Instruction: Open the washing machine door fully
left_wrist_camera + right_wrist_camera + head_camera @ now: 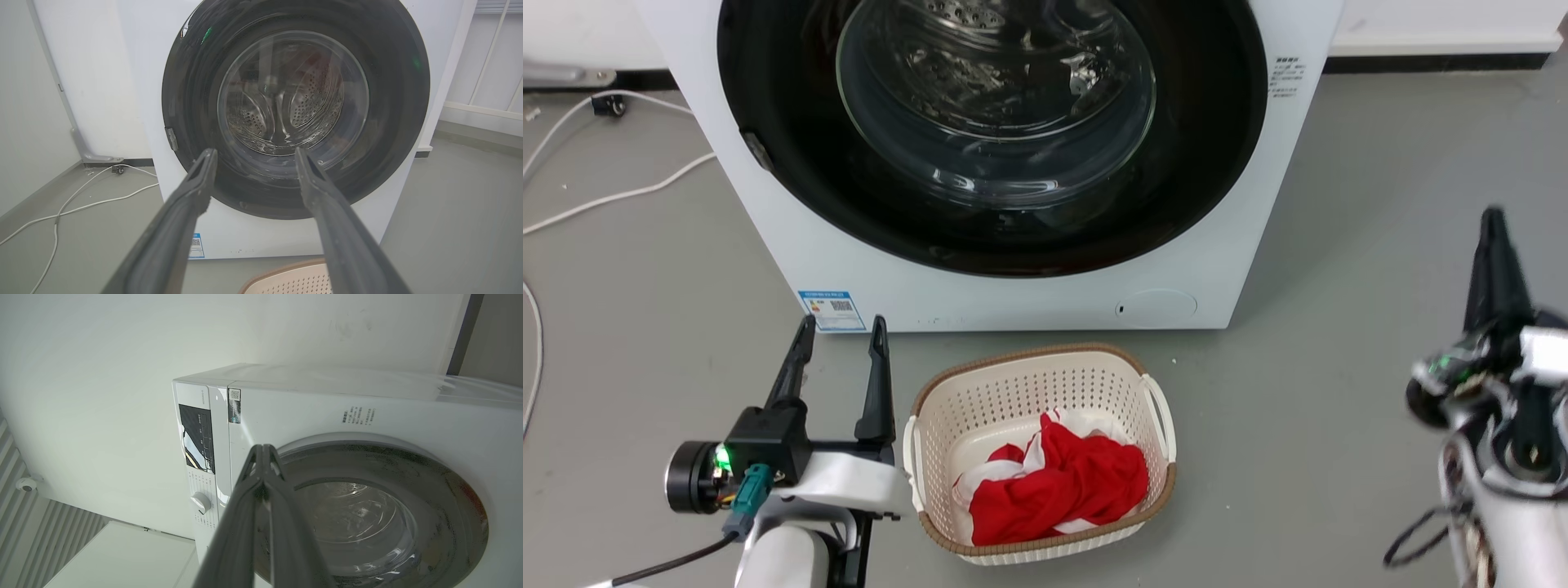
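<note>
The washing machine (1013,294) stands on the grey floor (1339,327) w/ its back toward the floor's far edge, where floor meets wall. The washing machine door (992,122) sits shut, flat against the machine's front: black glossy ring, clear glass bowl at ctr, steel drum showing through the glass. A small grey catch (756,151) sits on the door's left rim. Low on the white front are a blue label (832,310) near the left corner and a round flap (1156,305) toward the right. The left gripper (841,327) is spread wide w/ nothing btwn the fingers; it points at the machine's lower left front and hangs short of it, not touching. In the left wrist view that gripper (254,152) frames the lower part of the door (294,102). The right gripper (1493,220), blurred, is off to the right, well apart from the machine; in the right wrist view its fingers (286,539) are pressed together, empty, w/ the door (359,514), a control panel (196,437) and a knob (201,502) beyond. A cream basket (1037,353) holding red-and-white cloth (1062,482) sits on the floor just before the machine. White cables (605,196) trail along the floor's left side.
</note>
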